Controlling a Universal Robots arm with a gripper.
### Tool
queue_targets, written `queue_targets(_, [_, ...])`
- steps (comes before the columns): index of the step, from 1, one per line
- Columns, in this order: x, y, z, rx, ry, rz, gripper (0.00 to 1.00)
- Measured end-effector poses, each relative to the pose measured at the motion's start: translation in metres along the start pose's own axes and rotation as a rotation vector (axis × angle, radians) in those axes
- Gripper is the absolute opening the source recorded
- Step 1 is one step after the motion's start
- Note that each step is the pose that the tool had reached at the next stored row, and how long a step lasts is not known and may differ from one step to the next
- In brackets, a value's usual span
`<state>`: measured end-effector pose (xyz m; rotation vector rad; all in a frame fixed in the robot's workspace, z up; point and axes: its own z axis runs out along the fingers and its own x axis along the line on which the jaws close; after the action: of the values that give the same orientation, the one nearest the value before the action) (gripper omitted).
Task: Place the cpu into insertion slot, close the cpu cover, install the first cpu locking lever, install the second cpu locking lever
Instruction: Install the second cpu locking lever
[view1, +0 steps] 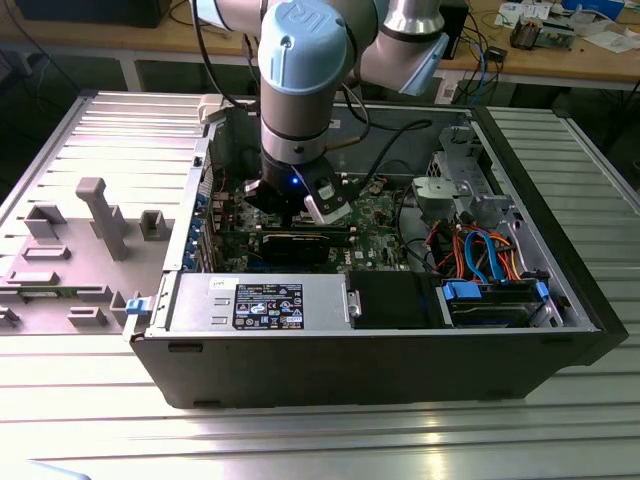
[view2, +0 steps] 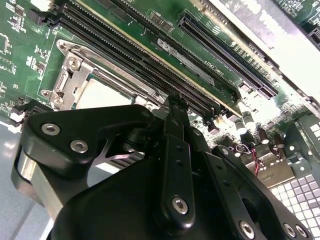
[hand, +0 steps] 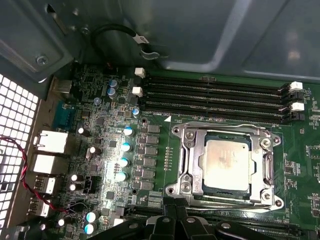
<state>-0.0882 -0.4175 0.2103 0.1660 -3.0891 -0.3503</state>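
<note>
Little here can be read as words or numbers. A black label (view1: 268, 305) with white print sits on the grey power supply (view1: 300, 320) at the front of the case, and a small white sticker (view1: 220, 285) lies just beside it. In the first wrist view a white tag (hand: 141, 38) wraps the black cable (hand: 107, 31), and a small white triangle mark (hand: 167, 119) is printed on the board beside a corner of the insertion slot (hand: 176, 131). In the second wrist view, pale lettering (view2: 200, 67) runs between the long slots, too faint to make out.

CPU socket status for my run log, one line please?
silver square cpu: seated in socket | silver frame cover: closed | pincer: beside socket
</note>
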Motion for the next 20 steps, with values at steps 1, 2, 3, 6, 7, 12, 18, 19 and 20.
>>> queue_targets(1, [0.0000,-0.0001,0.0003,-0.0019,-0.0003,0.000,0.11])
queue_targets(2, [0.0000,-0.0001,0.0005,-0.0027,-0.0004,0.000,0.11])
queue_targets(3, [0.0000,-0.0003,0.0009,-0.0036,-0.0005,0.000,0.11])
queue_targets(6, [0.0000,-0.0007,0.0025,-0.0071,-0.0007,0.000,0.11])
queue_targets(7, [-0.0001,-0.0011,0.0044,-0.0104,-0.0011,0.000,0.11])
queue_targets(12, [-0.0002,-0.0017,0.0074,-0.0260,-0.0028,-0.001,0.11])
queue_targets(18, [0.0003,-0.0020,0.0104,-0.0383,-0.0039,-0.002,0.11])
queue_targets(19, [0.0007,-0.0021,0.0114,-0.0418,-0.0045,-0.002,0.11])
queue_targets(20, [0.0012,-0.0020,0.0122,-0.0431,-0.0046,-0.002,0.11])
